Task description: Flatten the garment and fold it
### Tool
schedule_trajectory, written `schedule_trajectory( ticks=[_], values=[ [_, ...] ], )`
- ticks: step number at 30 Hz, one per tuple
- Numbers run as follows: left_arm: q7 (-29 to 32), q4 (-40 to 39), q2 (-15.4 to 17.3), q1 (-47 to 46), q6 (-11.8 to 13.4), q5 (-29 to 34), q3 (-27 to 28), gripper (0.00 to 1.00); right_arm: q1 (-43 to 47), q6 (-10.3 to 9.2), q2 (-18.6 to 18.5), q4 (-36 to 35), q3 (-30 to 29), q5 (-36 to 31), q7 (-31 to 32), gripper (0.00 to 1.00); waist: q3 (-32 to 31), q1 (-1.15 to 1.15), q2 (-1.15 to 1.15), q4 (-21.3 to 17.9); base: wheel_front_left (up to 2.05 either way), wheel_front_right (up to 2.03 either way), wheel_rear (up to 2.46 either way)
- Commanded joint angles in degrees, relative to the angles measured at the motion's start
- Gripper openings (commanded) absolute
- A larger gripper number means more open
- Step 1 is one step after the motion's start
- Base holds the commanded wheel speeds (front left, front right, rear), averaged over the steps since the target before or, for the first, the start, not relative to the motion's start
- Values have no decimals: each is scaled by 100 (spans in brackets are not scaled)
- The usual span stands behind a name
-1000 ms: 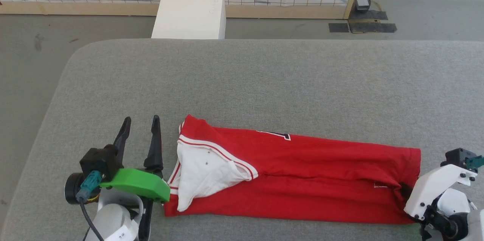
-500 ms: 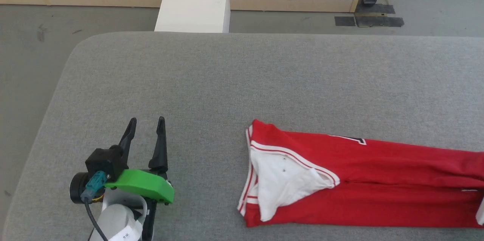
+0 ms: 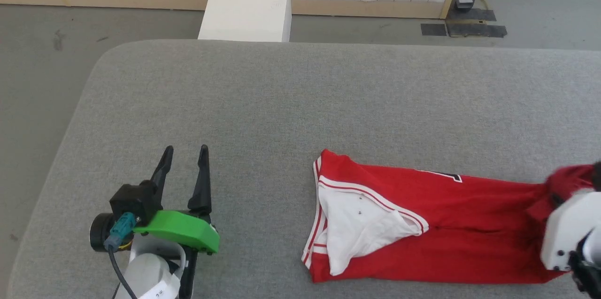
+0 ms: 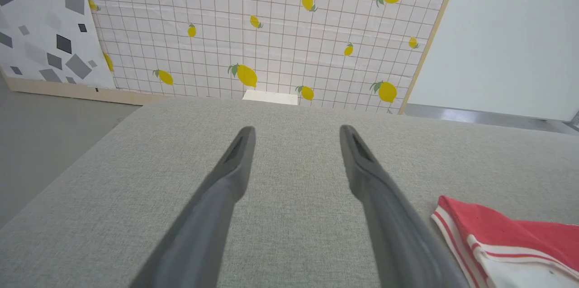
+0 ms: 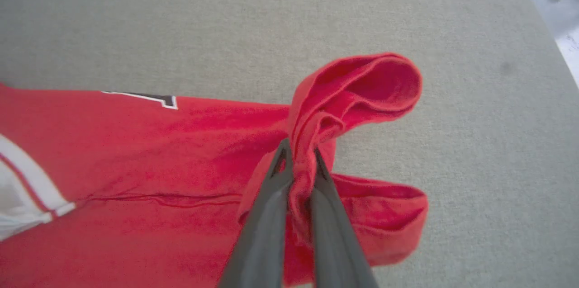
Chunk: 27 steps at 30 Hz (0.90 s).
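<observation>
The right gripper (image 5: pixel 297 152) is pinched almost closed on a bunched fold of the red T-shirt (image 5: pixel 158 152) at its hem end. Fabric is squeezed between the two dark fingers, and a loop of cloth curls above their tips. This pinched end stands up off the grey padded surface (image 3: pixel 300 102). The rest of the shirt lies flat as a long folded strip near the front edge, on the robot's right side. Its collar end points left, with a white sleeve (image 3: pixel 361 224) edged in striped trim folded on top. The left gripper (image 3: pixel 186 151) is held well above bare surface, well apart from the collar end, its fingers spread wide and holding nothing. Beyond the far edge stand a white box (image 3: pixel 244 8) and a gridded wall panel printed with lemons (image 4: pixel 271 30).
</observation>
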Motion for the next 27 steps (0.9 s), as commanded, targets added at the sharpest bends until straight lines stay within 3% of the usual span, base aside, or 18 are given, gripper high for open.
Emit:
schedule_trajectory(
  ticks=[1, 5, 9, 12, 13, 21, 22, 23, 24, 25, 27],
  values=[
    [-20, -13, -28, -12, -31, 48, -1, 100, 120, -8, 63, -455, 241, 104, 251, 0, 1, 0, 0, 11, 0, 0, 0],
    [-20, -2, -44, -38, -48, 53, -19, 100, 238, -8, 39, -1448, 1205, 250, 835, 0, 26, 0, 0, 18, 0, 0, 0],
    [-20, 23, -54, -89, -61, 62, -24, 100, -61, -8, 60, -1643, 2201, 302, 976, 0, 71, 0, 0, 23, 0, 0, 0],
    [-20, 49, -59, -136, -72, 60, -29, 100, -457, -8, 98, -1249, 2853, 324, 862, 0, 120, 0, 0, 44, 0, 0, 0],
    [-20, 62, -66, -191, -80, 56, -46, 100, -845, -8, 203, -648, 3321, 405, 653, 0, 175, 0, 0, 82, 0, 0, 0],
    [-20, 84, -86, -306, -98, 34, -114, 100, -1655, -8, 424, 1289, 4064, 765, 83, 0, 349, 0, 0, 212, 0, 0, 0],
    [-20, 88, -89, -316, -99, 32, -121, 100, -1731, -8, 437, 1532, 4114, 827, 10, 8, 360, 0, 0, 227, 0, 0, 0],
    [-20, 93, -90, -320, -100, 31, -126, 100, -1784, -8, 444, 1701, 4177, 890, -35, 29, 367, 0, 0, 238, 0, 0, 0],
    [-20, 98, -92, -324, -102, 30, -132, 100, -1845, -8, 451, 1878, 4241, 962, -96, 91, 373, 0, 0, 249, 0, 0, 0],
    [-20, 104, -94, -326, -103, 28, -134, 100, -1886, -8, 455, 2002, 4299, 1024, -132, 100, 373, 0, 0, 256, 0, 0, 0],
    [-20, 127, -96, -326, -105, 28, -135, 100, -1948, -8, 460, 2191, 4446, 1224, -207, 100, 361, 0, 0, 263, 0, 0, 0]
  ],
)
